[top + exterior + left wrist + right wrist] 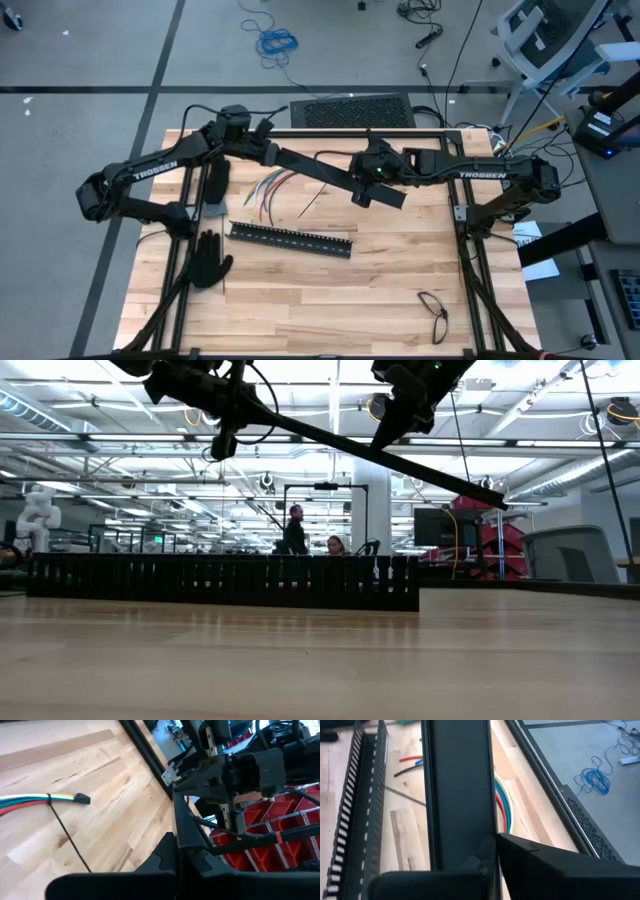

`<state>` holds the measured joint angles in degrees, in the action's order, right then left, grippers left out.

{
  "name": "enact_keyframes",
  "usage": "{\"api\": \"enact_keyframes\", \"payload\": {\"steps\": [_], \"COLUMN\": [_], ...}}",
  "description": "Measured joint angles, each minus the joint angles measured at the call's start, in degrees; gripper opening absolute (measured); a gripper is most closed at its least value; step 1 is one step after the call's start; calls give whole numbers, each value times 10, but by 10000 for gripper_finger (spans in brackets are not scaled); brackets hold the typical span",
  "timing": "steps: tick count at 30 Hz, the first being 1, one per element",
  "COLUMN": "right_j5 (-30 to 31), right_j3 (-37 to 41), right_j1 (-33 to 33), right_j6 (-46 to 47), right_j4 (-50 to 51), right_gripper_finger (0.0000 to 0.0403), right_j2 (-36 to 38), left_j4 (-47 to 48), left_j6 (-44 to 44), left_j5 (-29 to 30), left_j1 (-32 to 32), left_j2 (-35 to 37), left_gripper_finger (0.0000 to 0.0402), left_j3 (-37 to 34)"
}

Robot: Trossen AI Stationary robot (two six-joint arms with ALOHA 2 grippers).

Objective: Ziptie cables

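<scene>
A long flat black bar point(315, 165) hangs above the table's far middle, slanting from far left to near right, and both grippers are shut on it. My left gripper point(268, 150) is at its far-left end, and my right gripper point(372, 178) is close to its near-right end. Under the bar the cables point(272, 185) lie on the wood, fanned out at one end. In the left wrist view a thin dark ziptie point(67, 832) crosses the cables point(25, 800) close to their gathered end, its tail on the table. My left gripper pinches the bar's far-left end point(175, 827) between its two fingers, coming nearly level from the table's left; here the bar shows edge-on. The bar is lifted clear point(340, 445) and slopes down toward the other arm. My right gripper is shut on the bar a short way in from its near-right end point(465, 830), slanting down from the table's right. The fingers lie roughly along the bar, whose broad face runs away from them. A short end point(398, 197) sticks out behind the gripper.
A black slotted channel point(290, 240) lies across the table's middle, nearer than the cables. Two black gloves lie at the left, one point(215, 185) farther off and one point(208, 262) nearer. Glasses point(435, 315) sit near the front right. People point(295, 530) stand in the room beyond.
</scene>
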<state>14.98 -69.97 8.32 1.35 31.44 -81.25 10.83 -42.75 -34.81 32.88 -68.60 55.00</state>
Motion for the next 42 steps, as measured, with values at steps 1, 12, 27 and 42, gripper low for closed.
{"api": "enact_keyframes", "payload": {"steps": [1, 12, 27, 42], "right_j5": [-1, -72, -328, -405], "right_j3": [0, -2, -50, -50], "right_j1": [0, 0, 106, 127], "right_j6": [3, 55, 164, 178], "right_j4": [-5, -65, -65, -46], "right_gripper_finger": [18, 177, 246, 235], "right_j2": [0, 2, 3, 3], "left_j4": [2, 29, 228, 236], "left_j6": [8, 66, 668, 914], "left_j5": [0, 13, 321, 469], "left_j1": [0, -2, -141, -239], "left_j2": [0, -1, 0, 0], "left_gripper_finger": [3, 1, 0, 0], "left_j3": [1, 0, 83, 89]}}
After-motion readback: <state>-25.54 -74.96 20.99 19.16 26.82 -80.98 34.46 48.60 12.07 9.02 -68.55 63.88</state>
